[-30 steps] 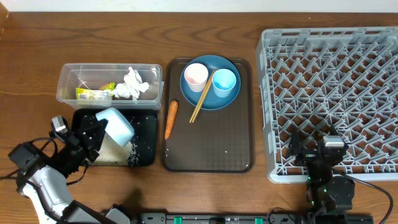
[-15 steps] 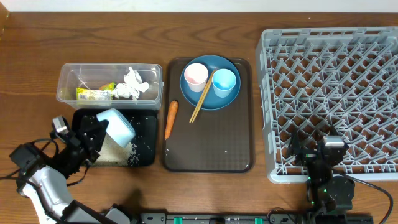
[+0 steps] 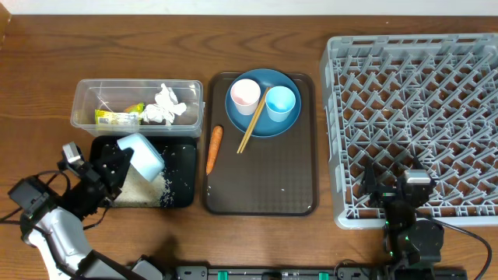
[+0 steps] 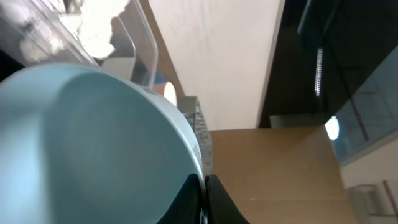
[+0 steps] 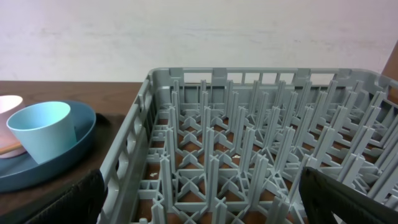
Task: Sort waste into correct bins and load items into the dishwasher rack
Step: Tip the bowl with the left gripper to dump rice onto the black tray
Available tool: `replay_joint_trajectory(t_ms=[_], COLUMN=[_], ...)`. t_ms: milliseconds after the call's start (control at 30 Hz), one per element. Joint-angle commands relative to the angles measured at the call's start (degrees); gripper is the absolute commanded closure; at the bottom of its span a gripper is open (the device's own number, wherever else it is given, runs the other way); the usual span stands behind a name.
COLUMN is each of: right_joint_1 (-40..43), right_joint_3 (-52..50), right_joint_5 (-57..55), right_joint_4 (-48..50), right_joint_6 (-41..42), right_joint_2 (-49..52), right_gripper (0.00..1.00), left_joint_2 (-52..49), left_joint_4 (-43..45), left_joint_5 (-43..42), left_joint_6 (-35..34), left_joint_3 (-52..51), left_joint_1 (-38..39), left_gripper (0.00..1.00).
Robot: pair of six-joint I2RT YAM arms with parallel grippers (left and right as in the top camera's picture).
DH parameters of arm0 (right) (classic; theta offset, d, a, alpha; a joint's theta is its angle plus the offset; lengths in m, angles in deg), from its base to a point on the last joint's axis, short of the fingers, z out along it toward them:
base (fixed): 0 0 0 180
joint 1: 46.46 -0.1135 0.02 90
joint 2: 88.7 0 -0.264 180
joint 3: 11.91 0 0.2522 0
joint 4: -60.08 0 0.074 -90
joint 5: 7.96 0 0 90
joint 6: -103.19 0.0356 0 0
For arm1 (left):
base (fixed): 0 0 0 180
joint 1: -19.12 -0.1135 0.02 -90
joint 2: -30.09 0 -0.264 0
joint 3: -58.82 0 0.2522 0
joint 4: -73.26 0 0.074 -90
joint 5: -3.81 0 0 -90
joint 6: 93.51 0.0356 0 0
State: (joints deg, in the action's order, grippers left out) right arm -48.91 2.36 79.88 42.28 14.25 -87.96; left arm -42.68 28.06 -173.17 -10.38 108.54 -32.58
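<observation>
My left gripper (image 3: 120, 162) is shut on the rim of the light blue bowl (image 3: 142, 153), holding it tilted over the black tray (image 3: 183, 167), where white rice (image 3: 144, 190) lies. In the left wrist view the bowl (image 4: 81, 143) fills the left side, and the fingertips (image 4: 189, 199) pinch its edge. The clear container (image 3: 85, 101) holds the white tissue (image 3: 165, 105) and the wrapper (image 3: 117, 117). The carrot (image 3: 213, 148) lies on the brown tray. The blue plate (image 3: 263, 124) carries the pink cup (image 3: 245, 95), blue cup (image 3: 281, 103) and chopsticks (image 3: 251, 123). My right gripper (image 3: 412, 187) stands open at the rack's (image 3: 416, 101) near edge.
The dark brown serving tray (image 3: 261, 187) lies between the bins and the rack. In the right wrist view the rack's pegs (image 5: 249, 155) fill the view, with the blue cup (image 5: 40, 130) and plate (image 5: 62, 162) at the left. Bare wooden table (image 3: 39, 93) surrounds everything.
My left arm has drawn slightly left, taking the tilted bowl with it over the black tray. The right arm has not moved.
</observation>
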Motion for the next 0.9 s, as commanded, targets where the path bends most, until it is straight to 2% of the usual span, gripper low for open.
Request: replay_joint_trajectory(t_ms=[0, 233, 433, 533, 700, 867], right_joint_1=[-0.5, -0.5, -0.5, -0.5, -0.5, -0.5], right_joint_3=[-0.2, -0.2, -0.2, -0.2, -0.2, -0.2], right_joint_5=[-0.2, -0.2, -0.2, -0.2, -0.2, -0.2], right_joint_4=[-0.1, -0.1, -0.1, -0.1, -0.1, -0.1], right_joint_6=[0.2, 0.2, 0.2, 0.2, 0.2, 0.2], right_joint_2=[0.0, 0.0, 0.0, 0.0, 0.0, 0.0], right_gripper=[0.01, 0.01, 0.01, 0.01, 0.01, 0.01], left_joint_2=[-0.1, -0.1, -0.1, -0.1, -0.1, -0.1], left_joint_4=[2.8, 17.2, 33.5, 40.3, 43.1, 43.1], left_joint_5=[3.7, 5.2, 10.1, 12.9, 19.1, 20.4], left_joint_6=[-5.6, -20.9, -35.6, -40.8, -43.2, -43.2], left_joint_3=[0.3, 0.5, 1.3, 1.8, 3.2, 4.8], left_joint_1=[-0.1, 2.7, 13.1, 19.2, 27.9, 32.8], left_gripper=[0.94, 0.94, 0.94, 0.94, 0.94, 0.94])
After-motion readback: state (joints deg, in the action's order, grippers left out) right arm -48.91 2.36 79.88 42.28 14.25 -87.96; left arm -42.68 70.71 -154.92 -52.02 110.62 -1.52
